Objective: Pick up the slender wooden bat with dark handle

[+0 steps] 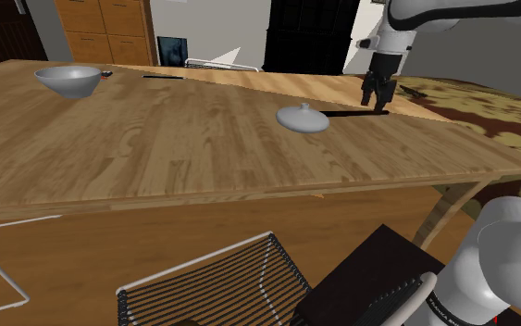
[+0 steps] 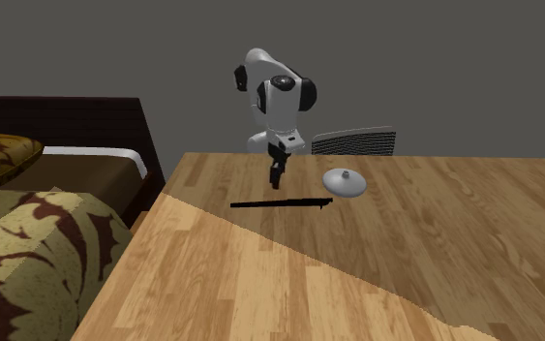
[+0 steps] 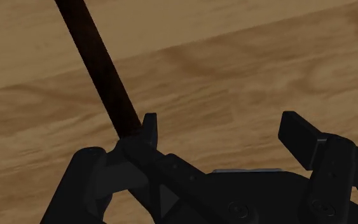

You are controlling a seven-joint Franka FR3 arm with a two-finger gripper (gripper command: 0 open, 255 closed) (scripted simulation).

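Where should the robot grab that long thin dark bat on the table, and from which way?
Probably across its thin shaft near the middle, coming straight down from above. The bat lies flat on the table and is long and narrow, so the open gripper can set one finger on each long side, and it should stay balanced.

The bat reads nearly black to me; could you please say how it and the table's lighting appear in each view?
Shoulder view: the bat is a thin black streak by the gripper, showing no wood tone. Second exterior view: flat black again, and a diagonal edge splits the table into paler and darker parts. Wrist view: dark brown, evenly lit.
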